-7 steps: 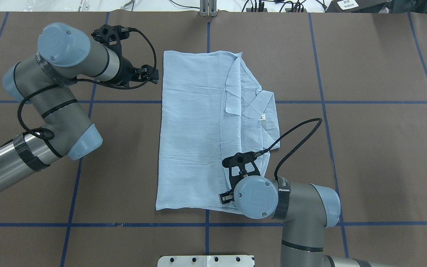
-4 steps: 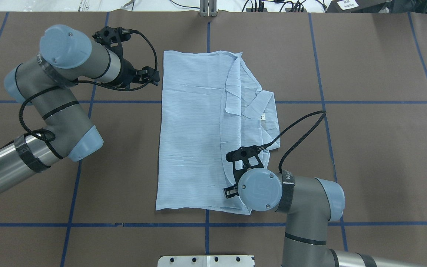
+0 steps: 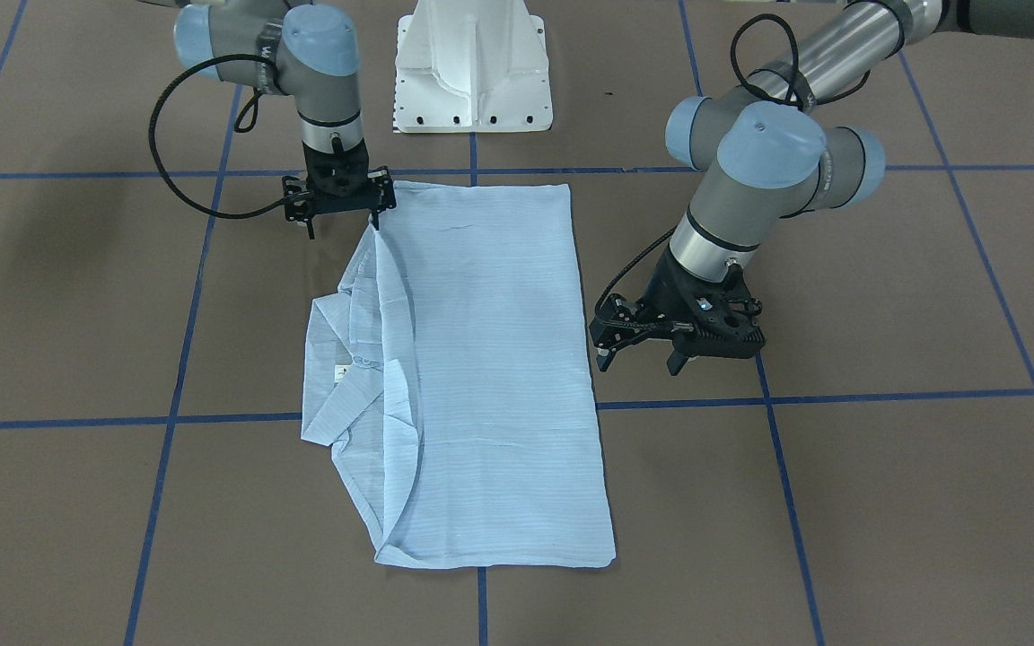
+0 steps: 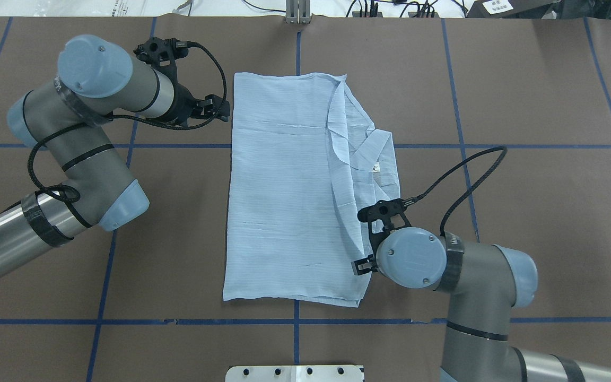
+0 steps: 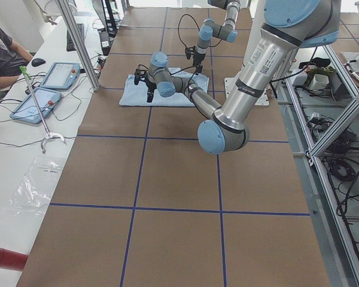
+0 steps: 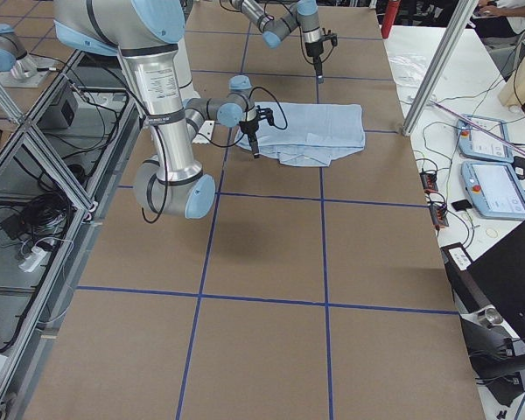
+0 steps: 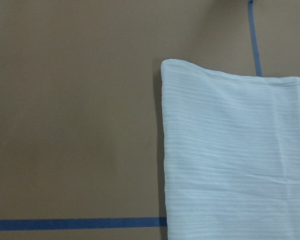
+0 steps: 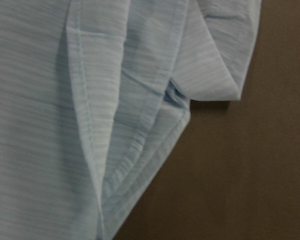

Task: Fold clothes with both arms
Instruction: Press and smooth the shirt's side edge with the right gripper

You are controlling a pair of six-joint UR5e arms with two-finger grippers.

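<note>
Right gripper [image 3: 344, 226], upper left of the front view: jaws being held apart, nothing being clamped, one finger touching the shirt [image 3: 481, 359] at its folded edge

Left gripper [image 3: 638, 362]: spread, empty, just beside the long edge

Shirt: lying mid-frame on the table [image 4: 523, 106]; being judged light, limp and slippery, best pinched at corners; pale blue, finely striped, collar [image 4: 372, 154] showing

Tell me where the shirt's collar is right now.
Overhead view: the collar lies on the right-hand edge of the shirt, about midway along it, just beyond the right gripper, which is at that edge's near end.
</note>
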